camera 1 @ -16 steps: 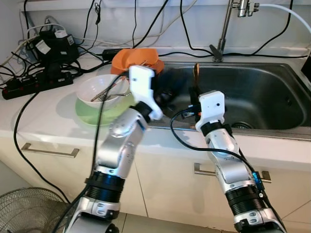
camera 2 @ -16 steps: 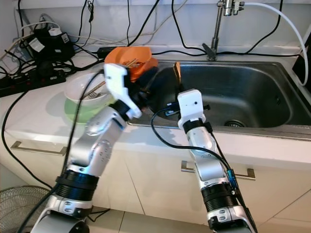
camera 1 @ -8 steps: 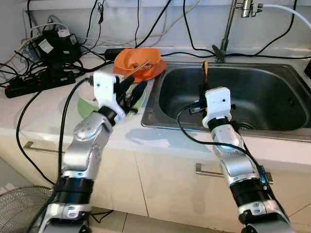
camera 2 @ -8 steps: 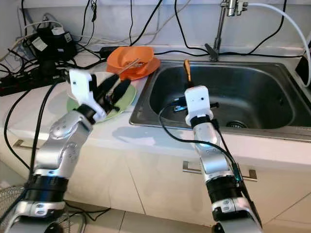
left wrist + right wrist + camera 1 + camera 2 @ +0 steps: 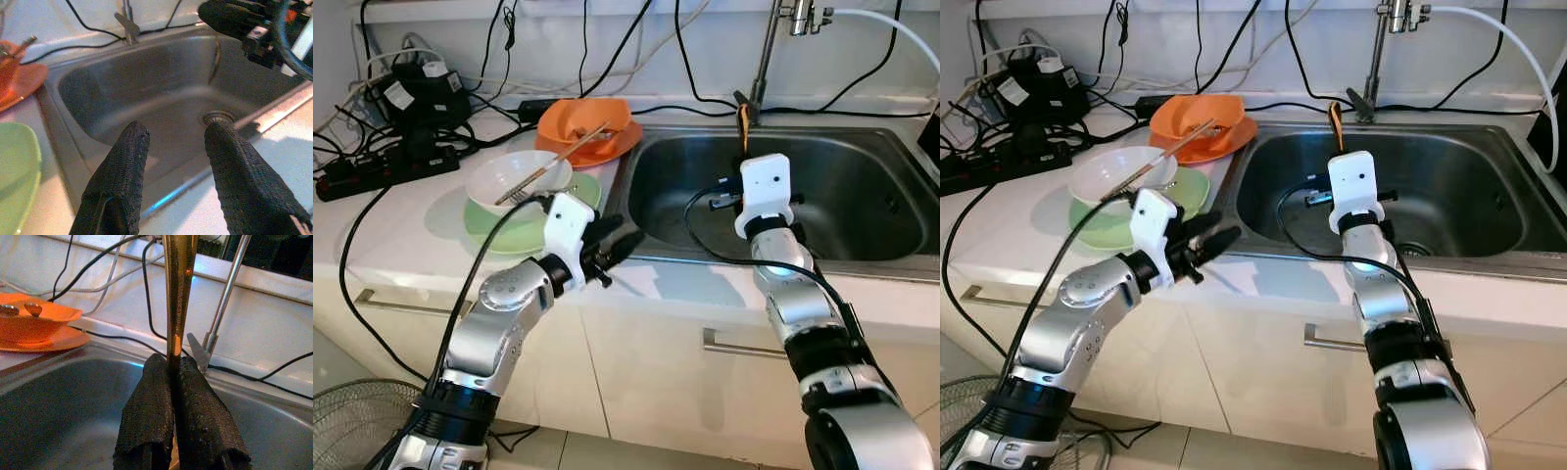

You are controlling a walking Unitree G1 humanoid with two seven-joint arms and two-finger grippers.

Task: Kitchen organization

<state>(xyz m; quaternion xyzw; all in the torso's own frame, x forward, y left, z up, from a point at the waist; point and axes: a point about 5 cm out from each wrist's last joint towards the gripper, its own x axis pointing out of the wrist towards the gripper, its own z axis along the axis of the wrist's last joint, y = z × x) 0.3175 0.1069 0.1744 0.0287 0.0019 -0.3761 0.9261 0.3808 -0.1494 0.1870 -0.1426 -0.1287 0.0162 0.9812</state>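
My right gripper (image 5: 171, 369) is shut on a thin golden-brown stick (image 5: 178, 293), held upright over the steel sink (image 5: 842, 201) below the faucet (image 5: 766, 59). The stick's tip (image 5: 743, 125) shows above the white wrist. My left gripper (image 5: 619, 253) is open with nothing between its fingers (image 5: 122, 166), low at the counter's front edge beside the sink's left rim. On the counter a white bowl (image 5: 514, 174) sits on a green plate (image 5: 499, 223), with a long chopstick (image 5: 563, 157) lying across it. Behind stands an orange bowl (image 5: 587, 119) on an orange plate.
Power strips, adapters and tangled black cables (image 5: 396, 127) crowd the counter's back left corner. Cables also run along the back wall behind the sink. A floor fan (image 5: 357, 431) stands at the lower left. Cabinet handles (image 5: 411, 305) sit below the counter.
My left gripper dropped from over the stacked dishes to the counter's front edge by the sink, pointing right. My right gripper carried the stick farther back toward the faucet.
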